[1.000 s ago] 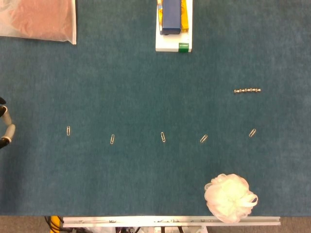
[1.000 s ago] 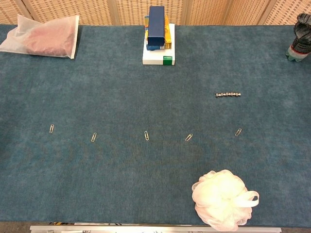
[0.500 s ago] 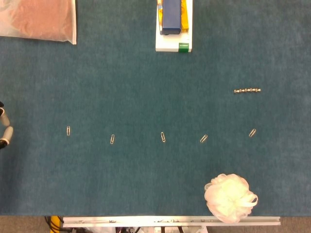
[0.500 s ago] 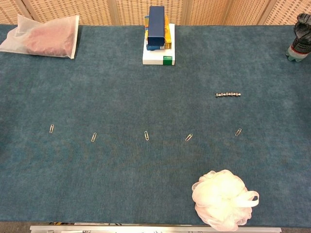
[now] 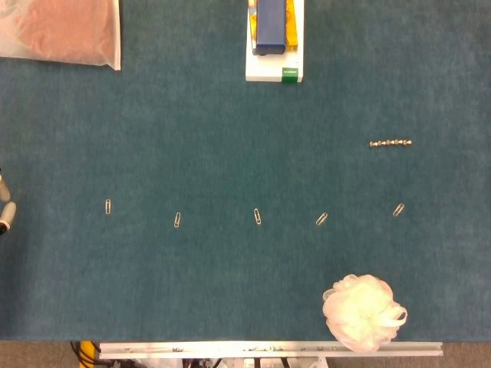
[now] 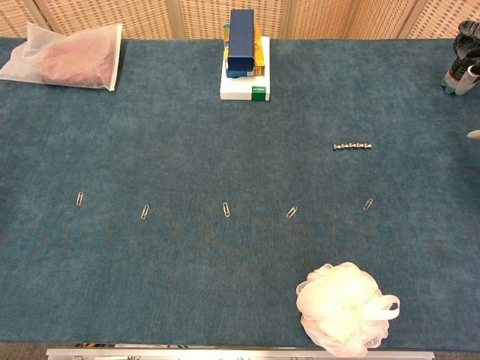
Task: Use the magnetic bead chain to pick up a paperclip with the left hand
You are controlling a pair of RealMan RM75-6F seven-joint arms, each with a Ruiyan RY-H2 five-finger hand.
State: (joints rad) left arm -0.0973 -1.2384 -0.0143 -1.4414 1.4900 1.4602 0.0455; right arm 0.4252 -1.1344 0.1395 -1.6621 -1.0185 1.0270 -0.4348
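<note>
Chain [image 5: 390, 142] lies at three o'clock on the mat [image 5: 230, 138], untouched, well apart from the left hand [image 5: 4, 205], a sliver at nine o'clock whose grip I cannot tell. Paperclips [image 5: 257, 216] sit spaced in a row at six, probably so each lifts singly. Right hand [image 6: 472, 75] barely shows.

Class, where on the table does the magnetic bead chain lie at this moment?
In both views the magnetic bead chain lies flat on the right side of the blue table, just beyond the rightmost paperclip and apart from it.
</note>
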